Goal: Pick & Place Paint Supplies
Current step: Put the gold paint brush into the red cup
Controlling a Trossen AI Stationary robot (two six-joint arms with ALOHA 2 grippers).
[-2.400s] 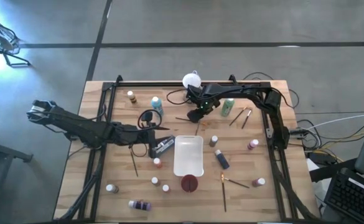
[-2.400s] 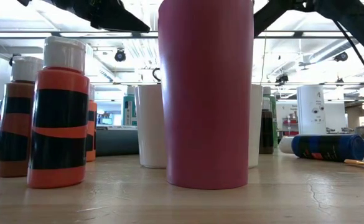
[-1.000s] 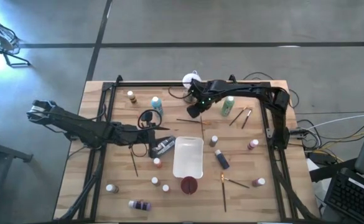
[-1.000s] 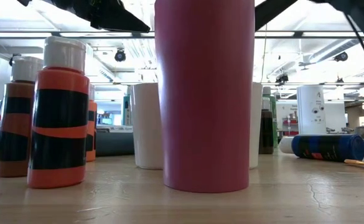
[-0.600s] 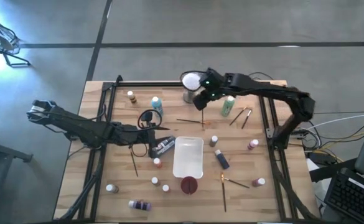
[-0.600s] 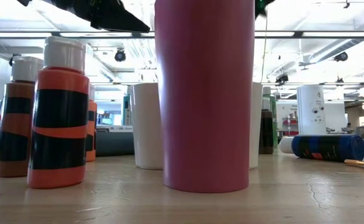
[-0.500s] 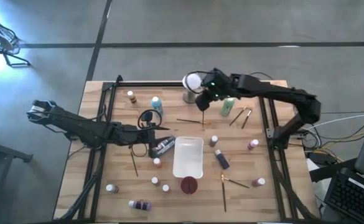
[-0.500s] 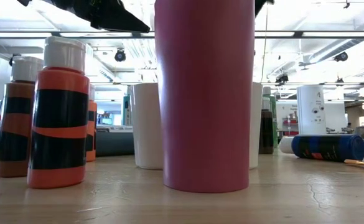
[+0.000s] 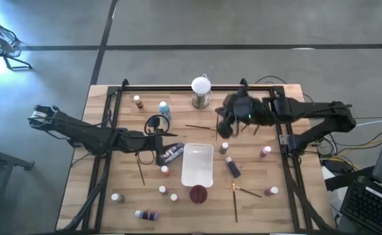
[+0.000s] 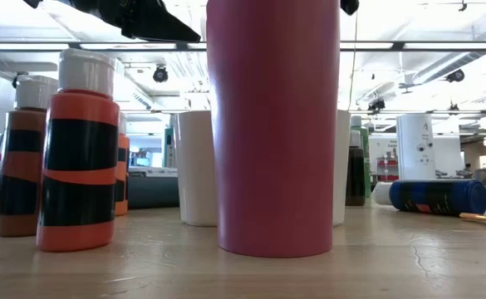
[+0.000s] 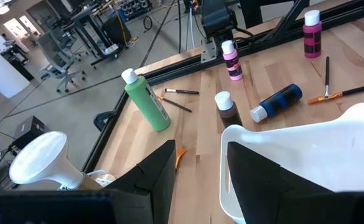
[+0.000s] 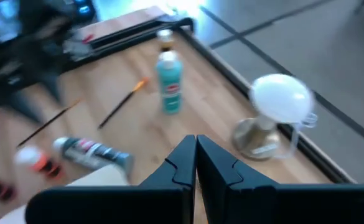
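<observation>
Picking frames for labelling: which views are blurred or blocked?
Right wrist view: blurred throughout, teal bottle and globe smeared. High view: right hand smeared. Low view: red cup blocks the middle. Left wrist view: sharp.

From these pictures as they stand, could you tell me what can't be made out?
- Green bottle: hidden in the high view under the right arm.
- Right tool: blurred in the high view.
- White tray: middle hidden in the low view by the dark red cup.
- Left tool: whether it grips anything is unclear.

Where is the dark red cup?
In the high view, the dark red cup stands near the table's front edge, just below the white tray.
</observation>
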